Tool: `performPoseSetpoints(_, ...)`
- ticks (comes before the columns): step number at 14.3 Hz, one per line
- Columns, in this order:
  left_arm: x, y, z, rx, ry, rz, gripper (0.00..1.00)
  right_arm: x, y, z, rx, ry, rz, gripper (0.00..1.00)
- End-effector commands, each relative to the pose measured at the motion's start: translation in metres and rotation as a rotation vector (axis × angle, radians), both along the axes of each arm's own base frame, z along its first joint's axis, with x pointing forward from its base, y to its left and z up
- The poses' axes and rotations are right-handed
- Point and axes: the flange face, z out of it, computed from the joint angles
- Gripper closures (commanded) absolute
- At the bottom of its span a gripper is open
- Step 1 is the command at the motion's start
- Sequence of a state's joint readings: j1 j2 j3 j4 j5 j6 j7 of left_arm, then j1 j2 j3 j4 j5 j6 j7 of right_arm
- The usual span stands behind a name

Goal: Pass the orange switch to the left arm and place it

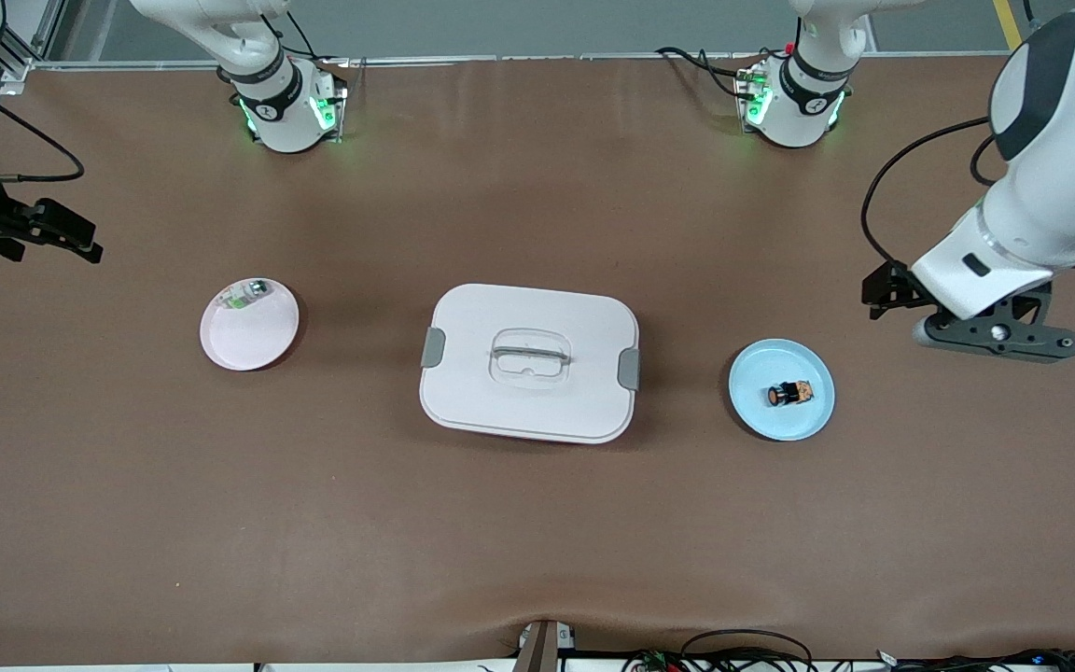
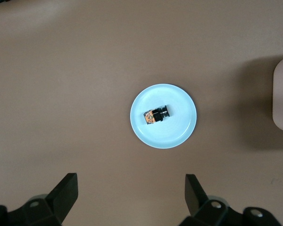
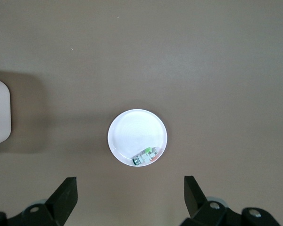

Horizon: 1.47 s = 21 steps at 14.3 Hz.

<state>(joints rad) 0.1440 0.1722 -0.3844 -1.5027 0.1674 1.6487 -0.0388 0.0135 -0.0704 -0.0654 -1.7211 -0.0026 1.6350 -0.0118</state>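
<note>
The orange switch lies on a blue plate, at the box's three o'clock. Both grippers hang empty with jaws wide: left gripper above bare table beside that plate, right gripper waiting near the pink plate. The left is withdrawing from the placed switch.

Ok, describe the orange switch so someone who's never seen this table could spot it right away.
Start at the big white box mid-table, then go toward the left arm's end to the pale blue plate. The orange switch lies on it: a stubby black cylinder with orange bands, unlike the green-and-white component on the white plate.
</note>
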Motion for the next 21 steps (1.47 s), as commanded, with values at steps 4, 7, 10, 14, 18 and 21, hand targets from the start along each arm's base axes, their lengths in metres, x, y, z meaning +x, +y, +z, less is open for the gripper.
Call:
performPoseSetpoints(4, -0.036, 0.018, 0.062, 0.031, -0.034, 0.046, 0.0, 0.004, -0.006, 0.002, 0.0, 0.01, -0.002, 0.0)
performPoseSetpoints(7, -0.063, 0.027, 0.089, 0.008, -0.023, 0.08, 0.0, 0.004, -0.011, 0.001, 0.0, 0.013, -0.008, 0.0)
performPoseSetpoints(10, -0.082, 0.033, 0.099, -0.005, 0.003, 0.104, 0.0, 0.004, -0.009, 0.001, -0.001, 0.015, -0.006, 0.0)
performPoseSetpoints(14, -0.09, 0.057, 0.095, -0.072, -0.007, 0.152, 0.0, 0.007, 0.0, -0.004, -0.004, 0.023, 0.009, 0.0)
performPoseSetpoints(18, -0.086, 0.062, 0.091, -0.072, 0.004, 0.181, 0.0, 0.01, -0.002, 0.012, -0.006, -0.012, 0.005, 0.0)
performPoseSetpoints(21, -0.089, 0.053, 0.093, -0.072, 0.001, 0.204, 0.0, 0.011, -0.012, 0.026, -0.008, -0.043, -0.012, 0.0)
